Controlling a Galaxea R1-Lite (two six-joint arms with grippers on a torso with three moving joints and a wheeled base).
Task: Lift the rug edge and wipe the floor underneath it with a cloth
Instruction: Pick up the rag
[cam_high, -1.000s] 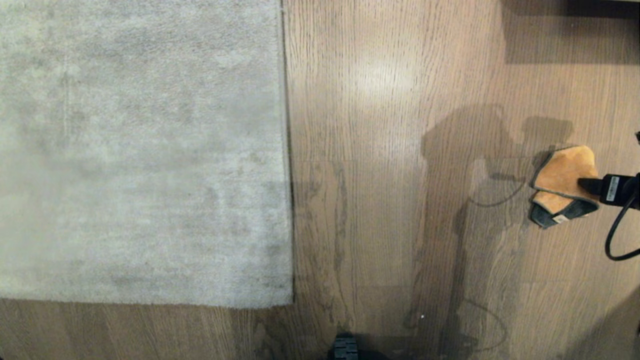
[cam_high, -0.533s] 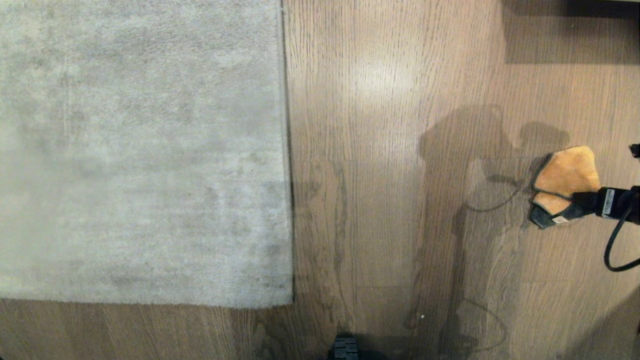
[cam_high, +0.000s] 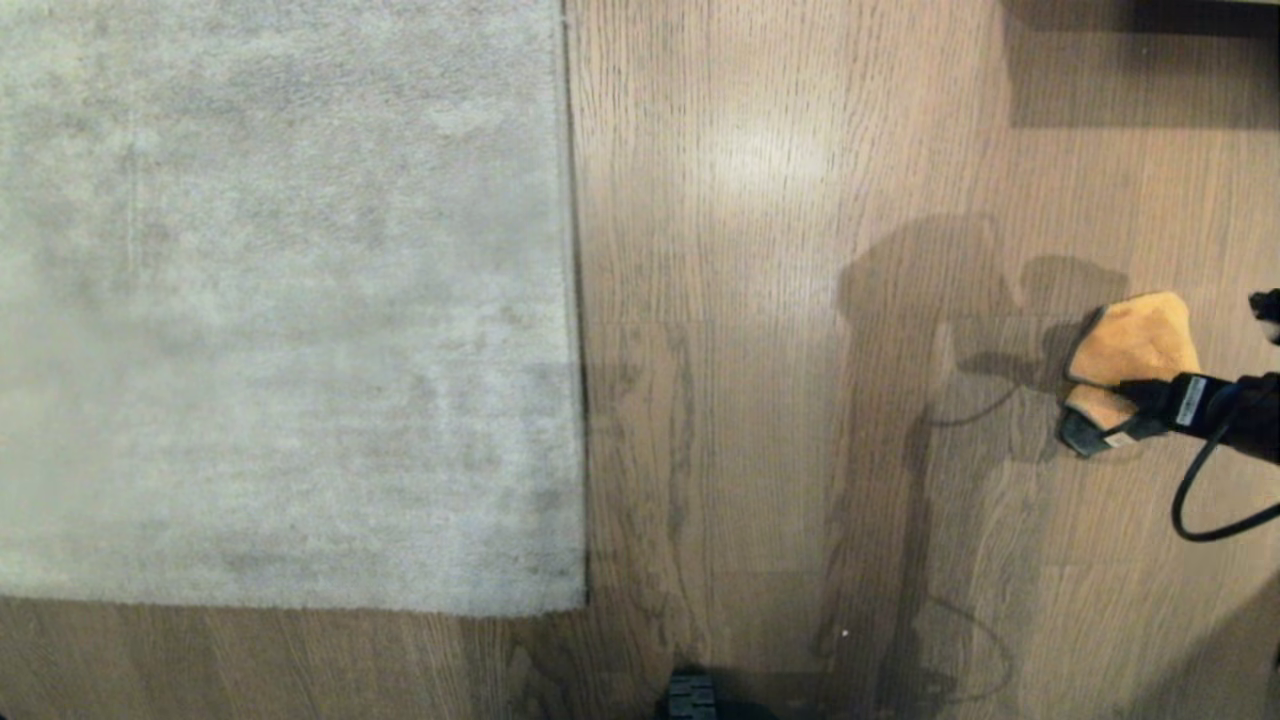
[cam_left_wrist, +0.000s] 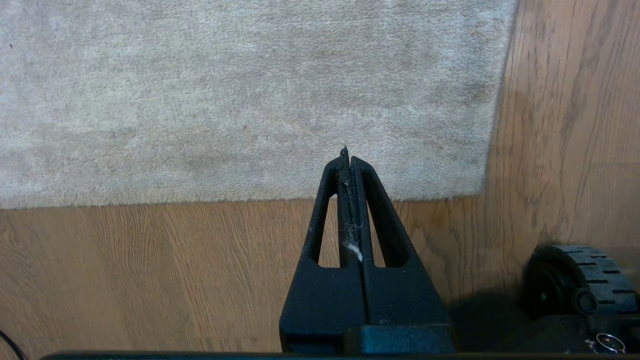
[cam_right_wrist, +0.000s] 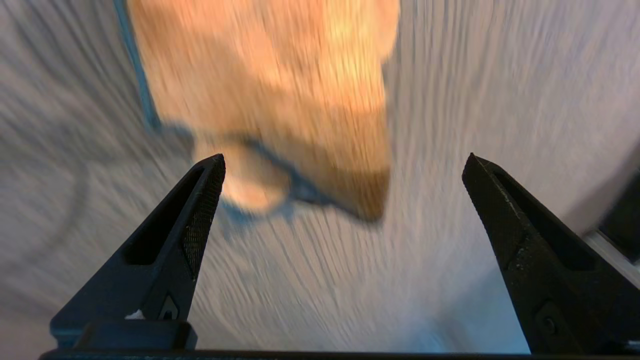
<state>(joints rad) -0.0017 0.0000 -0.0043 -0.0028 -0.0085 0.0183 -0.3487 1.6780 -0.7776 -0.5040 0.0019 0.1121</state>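
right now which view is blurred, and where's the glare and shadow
Right wrist view: streaked with motion blur, the cloth and floor smeared, while the open right gripper stays sharp. Head view: a pale patch of glare on the floor and the arm's dark shadow beside the cloth. Left wrist view: sharp and evenly lit, the rug edge crisp past the shut left gripper.

It looks like a room in a home, since brown wood-grain plank flooring (cam_high: 760, 300) covers the ground and a large pale grey-beige short-pile rug (cam_high: 280, 300) lies flat on it, its corner near the robot's wheel (cam_left_wrist: 580, 280)
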